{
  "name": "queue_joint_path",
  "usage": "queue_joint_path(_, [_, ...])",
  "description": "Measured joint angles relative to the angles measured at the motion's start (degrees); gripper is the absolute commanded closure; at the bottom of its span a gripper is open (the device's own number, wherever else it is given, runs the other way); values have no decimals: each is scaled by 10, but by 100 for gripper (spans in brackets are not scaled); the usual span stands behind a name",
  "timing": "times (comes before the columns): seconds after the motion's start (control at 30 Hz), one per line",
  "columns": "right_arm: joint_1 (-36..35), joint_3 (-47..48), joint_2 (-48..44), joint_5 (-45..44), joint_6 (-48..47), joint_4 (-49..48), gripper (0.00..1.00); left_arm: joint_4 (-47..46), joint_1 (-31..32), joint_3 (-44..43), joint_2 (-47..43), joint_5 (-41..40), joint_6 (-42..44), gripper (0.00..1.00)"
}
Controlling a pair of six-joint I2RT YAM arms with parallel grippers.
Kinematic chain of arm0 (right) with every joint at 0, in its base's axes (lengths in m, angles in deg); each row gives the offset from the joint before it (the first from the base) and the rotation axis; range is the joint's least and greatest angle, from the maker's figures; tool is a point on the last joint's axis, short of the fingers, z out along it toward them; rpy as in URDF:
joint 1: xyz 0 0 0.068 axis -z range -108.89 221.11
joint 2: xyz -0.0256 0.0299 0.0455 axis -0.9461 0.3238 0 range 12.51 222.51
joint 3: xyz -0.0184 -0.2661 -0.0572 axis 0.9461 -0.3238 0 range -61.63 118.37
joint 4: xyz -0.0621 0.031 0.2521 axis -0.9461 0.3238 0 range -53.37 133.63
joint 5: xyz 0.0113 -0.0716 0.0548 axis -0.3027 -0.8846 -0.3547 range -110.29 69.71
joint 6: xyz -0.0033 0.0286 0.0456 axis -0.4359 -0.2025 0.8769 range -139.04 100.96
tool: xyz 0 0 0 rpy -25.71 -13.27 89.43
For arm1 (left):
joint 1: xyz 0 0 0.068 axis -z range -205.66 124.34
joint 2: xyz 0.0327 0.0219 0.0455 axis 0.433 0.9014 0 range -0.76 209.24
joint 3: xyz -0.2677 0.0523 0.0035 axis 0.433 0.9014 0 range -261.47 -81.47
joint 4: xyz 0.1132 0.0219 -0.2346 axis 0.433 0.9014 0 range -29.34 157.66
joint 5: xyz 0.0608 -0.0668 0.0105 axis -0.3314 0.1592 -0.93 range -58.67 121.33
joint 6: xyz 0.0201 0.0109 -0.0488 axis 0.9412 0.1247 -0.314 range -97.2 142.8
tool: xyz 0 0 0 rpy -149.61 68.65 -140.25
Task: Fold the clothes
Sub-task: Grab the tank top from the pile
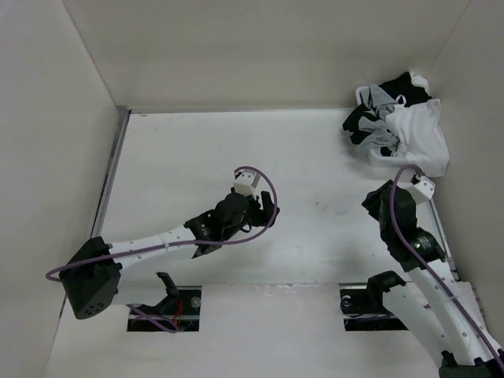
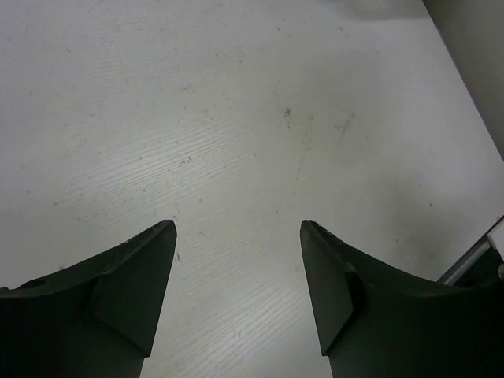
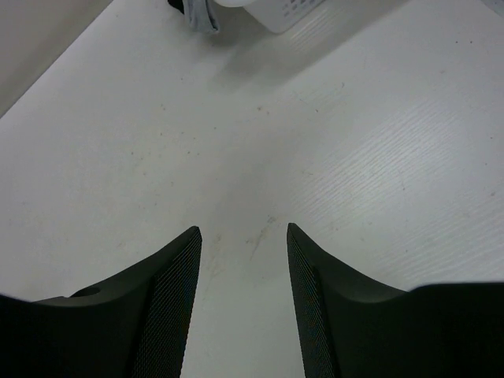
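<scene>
The clothes, a white thin garment (image 1: 417, 130), lie heaped over a pile at the table's back right corner, mixed with black and grey garments (image 1: 364, 120). My left gripper (image 1: 269, 211) hovers over the bare middle of the table, far from the pile. In the left wrist view the left gripper (image 2: 238, 228) is open, with only tabletop between its fingers. My right gripper (image 1: 370, 203) sits in front of the pile, short of it. Through the right wrist camera the right gripper (image 3: 242, 230) is also open and holds nothing.
A white plastic basket (image 3: 291, 12) holds the pile, and a grey-black garment edge (image 3: 193, 9) hangs beside it. Walls enclose the table (image 1: 197, 157) on the left, back and right. Two dark cut-outs (image 1: 165, 309) lie by the arm bases at the near edge.
</scene>
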Motion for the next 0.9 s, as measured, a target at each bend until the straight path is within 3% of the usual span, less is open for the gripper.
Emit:
queue_joint_path(0.17, [69,-2,19,33,-8,-43,58,-48,-8,17,2,21,0,36])
queue_joint_path(0.27, [126,-2,43,49,-22,-75,95,-83,-22,45,2,35,0,38])
queue_joint_path(0.3, [148,-1,55,57,-26,-87,100,-91,-27,55,2,42,0,41])
queue_joint_path(0.43, [245,22,137,91,-30,-137,100,-118,-44,77,2,59,0,67])
queue_joint_path(0.5, [291,50,207,113,-30,-168,86,-129,-51,81,2,66,1,73])
queue_joint_path(0.57, [323,85,280,132,-31,-198,73,-136,-57,82,4,70,2,71])
queue_joint_path(0.67, [351,141,378,155,-36,-232,64,-150,-66,82,10,73,2,62])
queue_joint_path(0.9, [365,261,535,178,-59,-264,59,-163,-76,89,23,77,2,52])
